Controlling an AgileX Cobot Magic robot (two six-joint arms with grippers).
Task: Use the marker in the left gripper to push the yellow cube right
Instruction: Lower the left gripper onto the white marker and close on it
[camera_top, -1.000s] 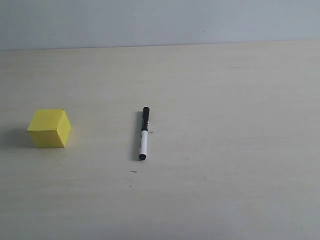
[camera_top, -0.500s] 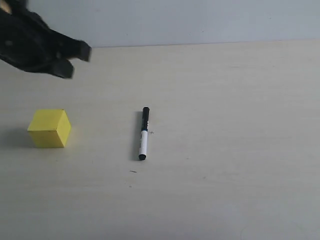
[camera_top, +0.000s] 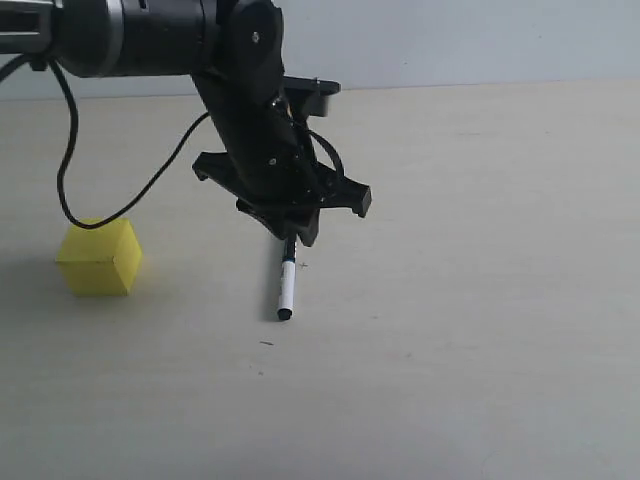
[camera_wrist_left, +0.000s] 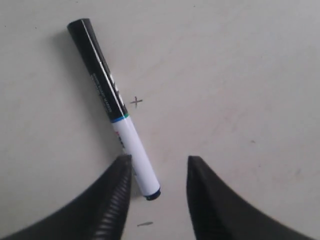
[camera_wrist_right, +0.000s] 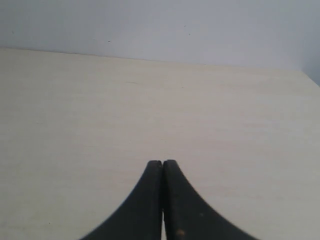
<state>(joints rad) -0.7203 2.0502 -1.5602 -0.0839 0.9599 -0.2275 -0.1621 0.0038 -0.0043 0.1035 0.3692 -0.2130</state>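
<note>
Where the left gripper (camera_wrist_left: 157, 167) sits: low over the table (camera_top: 480, 320), right above the capped half of the marker (camera_wrist_left: 112, 107). In the exterior view only the lower part of the black cap, the white barrel and small black end poke out from under it.
Left jaws: spread apart, nothing pinched.
Left fingers (camera_wrist_left: 112, 200): on the wrist cam the marker's white end lies in the gap between them, just beside one finger. Honestly can't tell if it's touching.
Marker: lying flat on the table, black cap towards the far wall (camera_top: 450, 40).
Yellow cube (camera_top: 98, 258): on the table well off to the left of the marker, apart from both pen and gripper.
Cable (camera_top: 68, 170): black loop that droops down to about the cube's top edge in the exterior view.
Right gripper (camera_wrist_right: 162, 167): fingers pressed together, holding nothing, with bare table in front and pale wall behind.
</note>
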